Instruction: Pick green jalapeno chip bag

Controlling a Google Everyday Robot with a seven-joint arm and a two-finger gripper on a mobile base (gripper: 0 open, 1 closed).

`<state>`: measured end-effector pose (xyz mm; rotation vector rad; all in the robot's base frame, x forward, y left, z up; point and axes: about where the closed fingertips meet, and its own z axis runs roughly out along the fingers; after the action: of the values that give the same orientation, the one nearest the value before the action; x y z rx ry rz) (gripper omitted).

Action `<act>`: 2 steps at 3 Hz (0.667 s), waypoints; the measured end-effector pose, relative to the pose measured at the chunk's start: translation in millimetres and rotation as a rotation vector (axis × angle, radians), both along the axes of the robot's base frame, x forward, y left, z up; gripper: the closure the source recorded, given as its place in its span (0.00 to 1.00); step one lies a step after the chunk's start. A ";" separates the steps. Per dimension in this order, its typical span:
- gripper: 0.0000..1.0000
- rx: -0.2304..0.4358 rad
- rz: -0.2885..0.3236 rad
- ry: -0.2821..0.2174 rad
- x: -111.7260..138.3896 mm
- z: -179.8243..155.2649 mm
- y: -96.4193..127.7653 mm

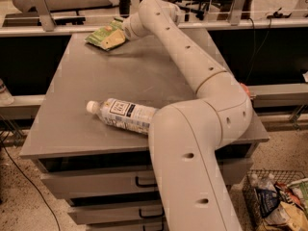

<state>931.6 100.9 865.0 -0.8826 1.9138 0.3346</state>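
The green jalapeno chip bag (97, 35) lies at the far left corner of the grey cabinet top (86, 81). My gripper (114, 38) is at the end of the long white arm, right over the bag's right half and touching or nearly touching it. The gripper covers part of the bag.
A clear water bottle with a white label (126, 115) lies on its side near the front of the cabinet top, next to my arm's lower link (192, 167). Drawers (96, 182) sit below the top. A wire basket of packets (281, 201) stands on the floor at right.
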 end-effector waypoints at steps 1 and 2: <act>0.00 -0.007 0.010 -0.015 5.1 2.4 13.4; 0.00 -0.026 0.020 -0.038 8.1 9.1 20.5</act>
<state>939.7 121.3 874.1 -0.9196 1.8785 0.3039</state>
